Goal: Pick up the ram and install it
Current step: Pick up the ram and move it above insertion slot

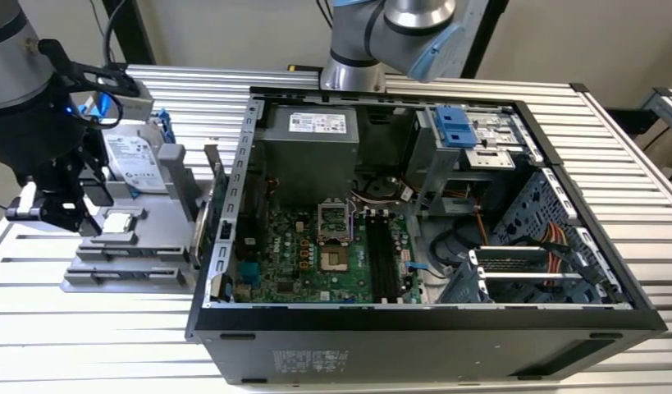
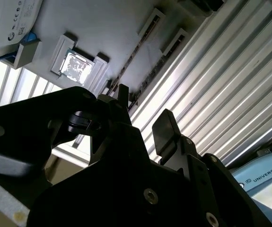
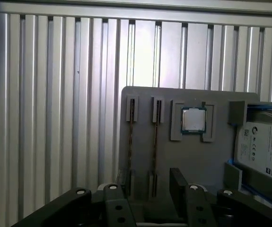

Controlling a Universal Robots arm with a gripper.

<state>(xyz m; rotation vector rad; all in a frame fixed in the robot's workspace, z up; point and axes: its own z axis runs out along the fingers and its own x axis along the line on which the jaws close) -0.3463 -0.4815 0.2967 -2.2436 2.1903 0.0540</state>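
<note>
Matte black gripper (image 2: pixel 143 111), its blocky fingers (image 2: pixel 164 128) spread apart with nothing between them, hangs over one end of the grey holder block (image 3: pixel 145 101).

The ram (image 3: pixel 155 142) stands on edge in a narrow slot of that block. From the first wrist view it reads as a thin dark strip, held by small grey brackets at each end. A second ram stick (image 3: pixel 130 137) sits in the parallel slot just beside it. Further along the block, the square silver processor chip (image 3: pixel 193 120) lies flat in a stepped recess. At the block's far end leans the boxy hard drive (image 3: pixel 263 151) with its pale label and blue rails. The block rests on a ribbed aluminium table (image 3: pixel 55 94), and the open computer case (image 1: pixel 423 205) stands just beside the block.
</note>
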